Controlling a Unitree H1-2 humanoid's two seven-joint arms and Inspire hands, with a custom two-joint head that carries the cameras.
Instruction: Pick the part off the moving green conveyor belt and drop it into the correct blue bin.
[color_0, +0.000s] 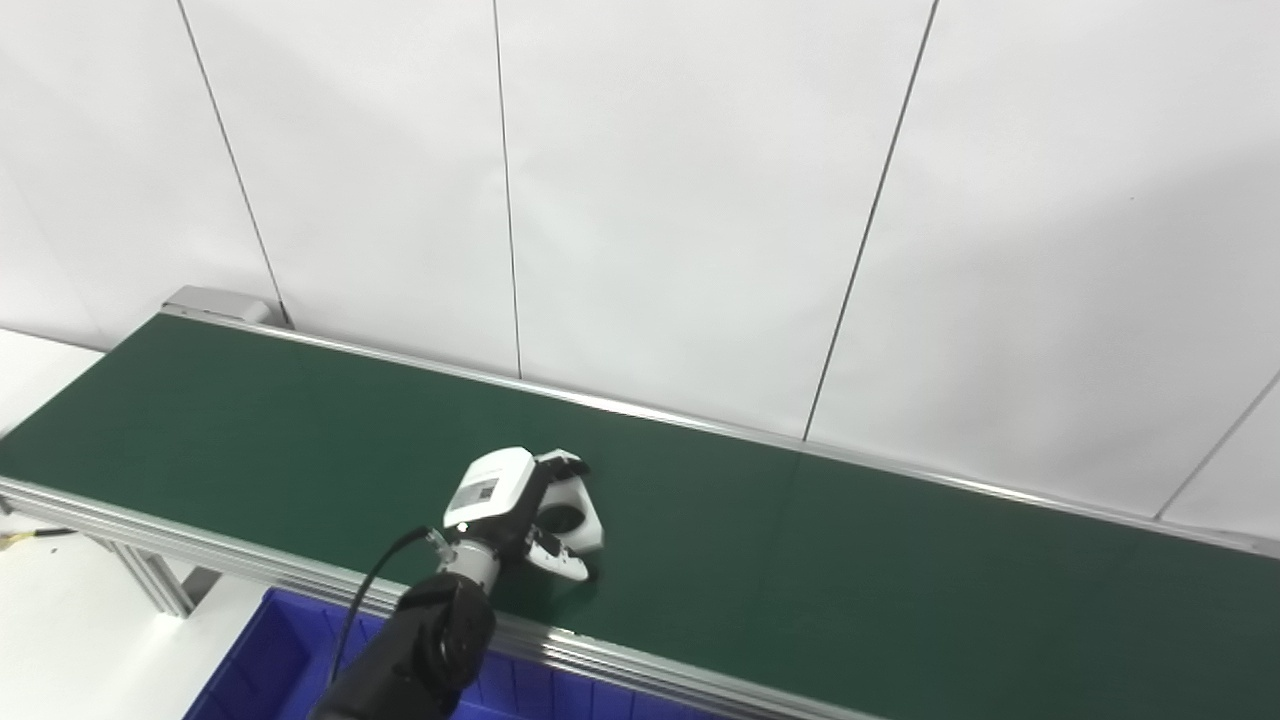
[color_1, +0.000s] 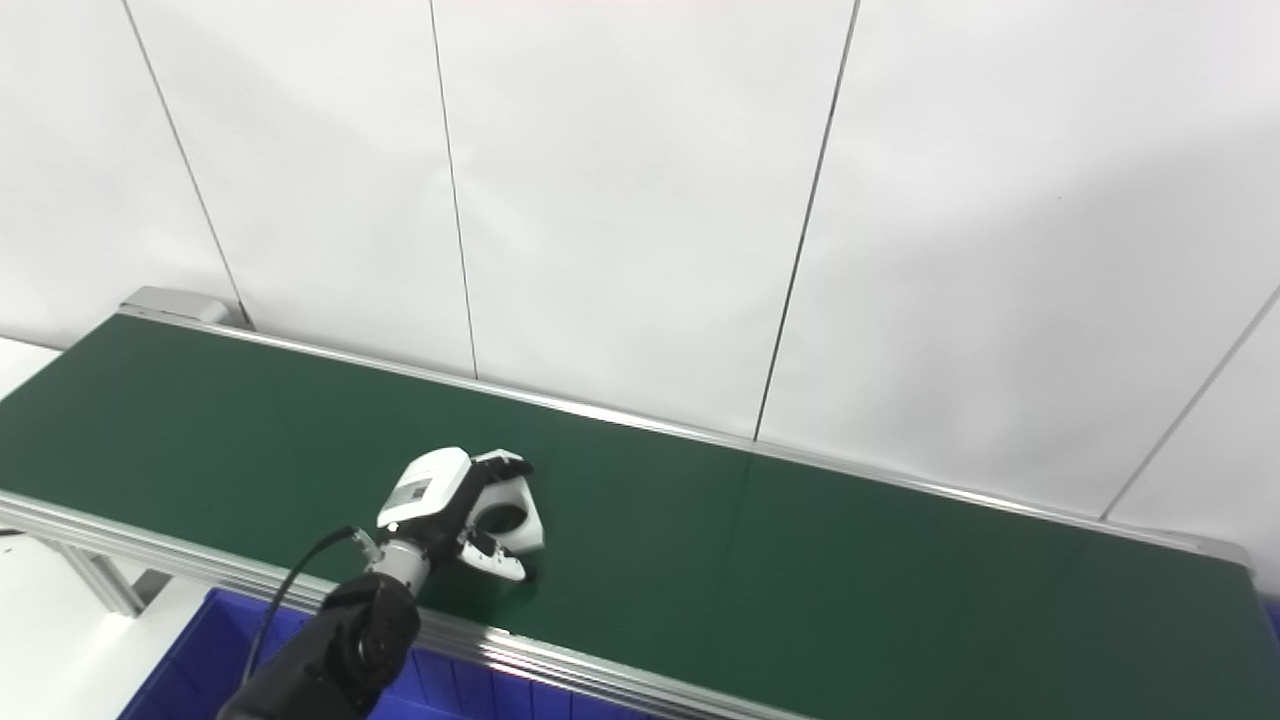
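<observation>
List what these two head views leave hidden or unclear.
- White part: mostly covered by the left hand; its full shape, and whether it is lifted off the green belt, cannot be told.
- Blue bin: cut off by the bottom edge and blocked by the arm in both views; contents unseen.
- Right hand: outside both views.

Two head-mounted views, set side by side, are aimed downward and forward across the green conveyor belt (color_0: 800, 560) toward the white panelled wall (color_0: 700, 200). The belt, wall and blue bin (color_1: 180, 670) are shared; the right eye view is offset slightly rightward, and the belt's right end is shown.
</observation>
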